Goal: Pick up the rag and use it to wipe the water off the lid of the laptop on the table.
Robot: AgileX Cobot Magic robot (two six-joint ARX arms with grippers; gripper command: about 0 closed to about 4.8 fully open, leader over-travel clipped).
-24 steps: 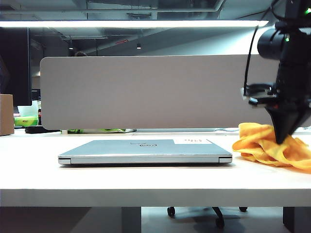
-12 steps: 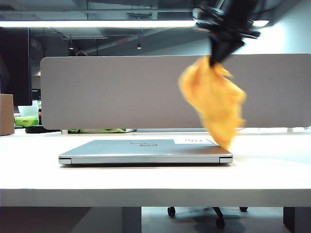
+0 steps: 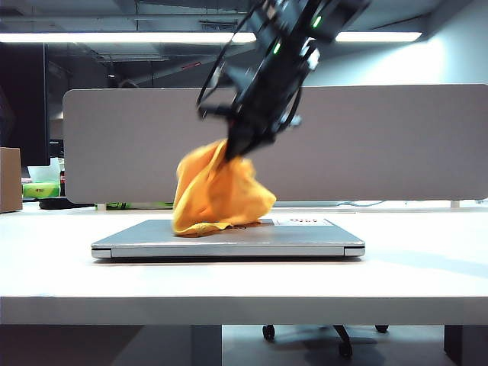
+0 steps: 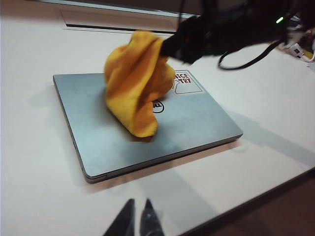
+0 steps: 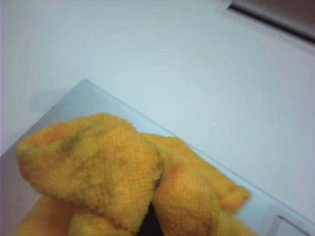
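Rag [image 3: 217, 194] hangs bunched from the right pincer [image 3: 235, 149], clamped on its top; its lower folds touch the laptop [image 3: 229, 238] lid [image 4: 147, 132] on the desk [image 3: 427, 267]. Left pincer [image 4: 136, 219] hovers near the laptop's edge, closed, empty.

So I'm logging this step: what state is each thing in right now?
rag: hanging bunched from the right end effector, lower folds on the lid
right end effector: shut on the rag
left end effector: shut, holding nothing, over the table
laptop: closed, flat on the table
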